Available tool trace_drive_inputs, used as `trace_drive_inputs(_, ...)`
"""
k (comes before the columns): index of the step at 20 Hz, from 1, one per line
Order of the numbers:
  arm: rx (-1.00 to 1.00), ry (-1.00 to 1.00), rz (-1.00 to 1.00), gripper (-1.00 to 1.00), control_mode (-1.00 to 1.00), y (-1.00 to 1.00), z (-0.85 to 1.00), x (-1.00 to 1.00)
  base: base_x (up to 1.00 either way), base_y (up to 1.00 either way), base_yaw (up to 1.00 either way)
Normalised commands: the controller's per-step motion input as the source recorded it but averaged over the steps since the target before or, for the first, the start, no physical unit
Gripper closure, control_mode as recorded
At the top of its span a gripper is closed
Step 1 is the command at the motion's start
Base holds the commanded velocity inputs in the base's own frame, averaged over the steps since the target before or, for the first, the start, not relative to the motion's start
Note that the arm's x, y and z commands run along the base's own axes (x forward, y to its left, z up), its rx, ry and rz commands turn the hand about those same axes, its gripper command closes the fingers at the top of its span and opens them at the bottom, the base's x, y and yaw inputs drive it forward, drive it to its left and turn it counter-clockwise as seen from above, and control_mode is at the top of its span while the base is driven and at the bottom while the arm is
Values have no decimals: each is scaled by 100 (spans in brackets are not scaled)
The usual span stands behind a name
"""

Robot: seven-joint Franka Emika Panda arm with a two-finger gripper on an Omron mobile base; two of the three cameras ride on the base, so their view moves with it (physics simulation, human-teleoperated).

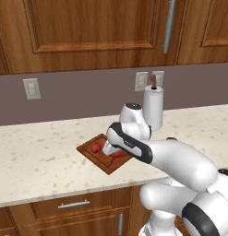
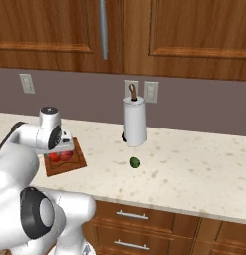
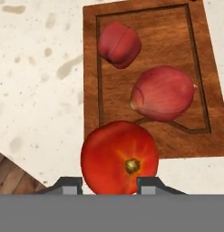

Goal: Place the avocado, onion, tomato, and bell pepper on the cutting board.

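The arm bends low over the cutting board [image 1: 106,162]; the tool [image 3: 109,185] grips the tomato [image 3: 119,156] between both fingers.

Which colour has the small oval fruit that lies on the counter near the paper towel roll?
The avocado is dark green. It shows best in the right base view, lying on the speckled counter.
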Motion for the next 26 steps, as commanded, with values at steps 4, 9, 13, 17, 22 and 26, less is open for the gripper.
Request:
trace_drive_inputs(4, 0, 0, 8, 100, -100, 38, -2, 38, 0, 0, 0)
trace_drive_inputs(9, 0, 0, 8, 100, -100, 15, -18, 46, 0, 0, 0)
trace_drive_inputs(13, 0, -1, 10, 100, -100, 6, -3, 11, 0, 0, 0)
trace_drive_inputs(17, 0, -5, 8, 100, -100, 6, 1, -20, 0, 0, 0)
trace_drive_inputs(22, 0, -8, 1, -100, -100, -16, 0, -71, 0, 0, 0)
trace_drive_inputs(26, 0, -15, 0, -100, -100, -85, 25, -93, 0, 0, 0)
